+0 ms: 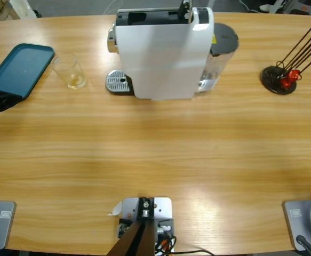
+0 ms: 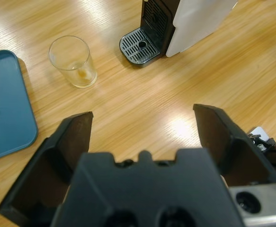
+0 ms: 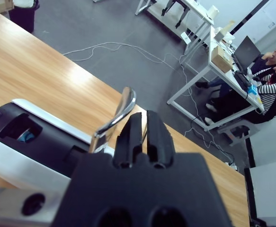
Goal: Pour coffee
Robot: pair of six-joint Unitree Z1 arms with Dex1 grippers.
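Note:
A small clear glass tumbler [image 1: 72, 72] [image 2: 74, 61] stands upright on the wooden table, left of the white coffee machine [image 1: 163, 53]. A thin layer of amber coffee [image 2: 83, 75] lies at its bottom. My left gripper [image 2: 142, 116] [image 1: 0, 98] is open and holds nothing. It hovers at the table's left edge, well short of the glass. My right gripper [image 3: 145, 116] [image 1: 186, 8] is shut, up at the top of the machine, right beside its silver lever [image 3: 121, 111].
A teal tray [image 1: 19, 66] [image 2: 5, 104] lies left of the glass. The machine's drip grate [image 1: 118, 81] [image 2: 138, 45] faces the glass. At the far right stands a black base [image 1: 278, 80] with dark sticks. Two people [image 3: 275, 61] sit at a desk beyond the table.

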